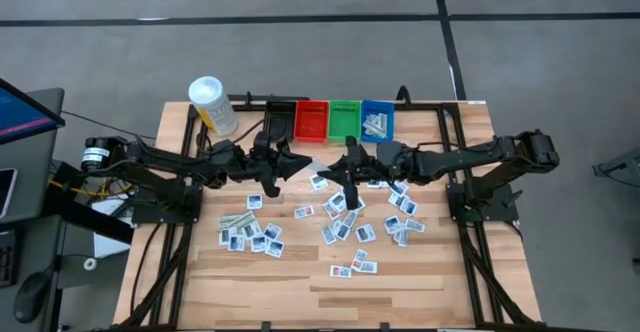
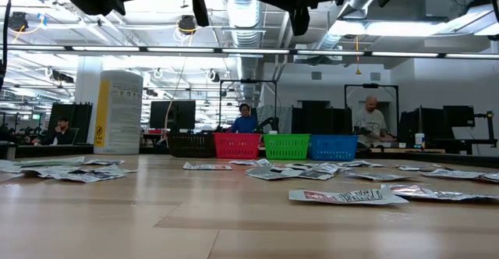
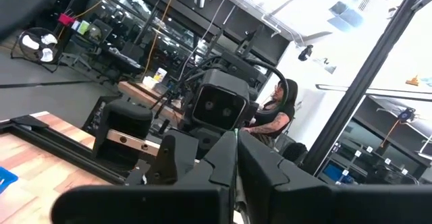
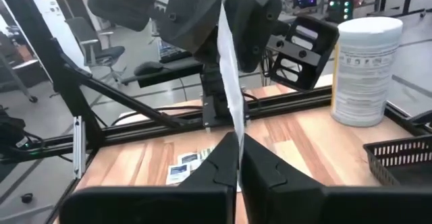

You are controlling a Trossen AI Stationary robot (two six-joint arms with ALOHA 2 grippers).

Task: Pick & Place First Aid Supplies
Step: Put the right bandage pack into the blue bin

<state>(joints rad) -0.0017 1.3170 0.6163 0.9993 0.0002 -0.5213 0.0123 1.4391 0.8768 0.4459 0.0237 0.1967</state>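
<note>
Many small white first aid packets lie flat on the wooden table, in loose groups at the left and the right. My left gripper and my right gripper face each other above the table's middle, just before the bins. Both are shut on one thin white packet, which I see edge-on in the right wrist view. It runs from my right gripper up to the left gripper's fingers. In the left wrist view it is a pale sliver between my left gripper's shut fingers. My left gripper pinches one end of the packet between its two fingers, coming level from the table's left. The packet is lifted clear of the table. My right gripper pinches the packet's other end between its two fingers, coming level from the table's right. The packet spans straight between the two grippers.
Along the far edge stand a black bin, a red bin, a green bin and a blue bin with packets inside. A white-capped white bottle stands at the far left. People sit in the room beyond.
</note>
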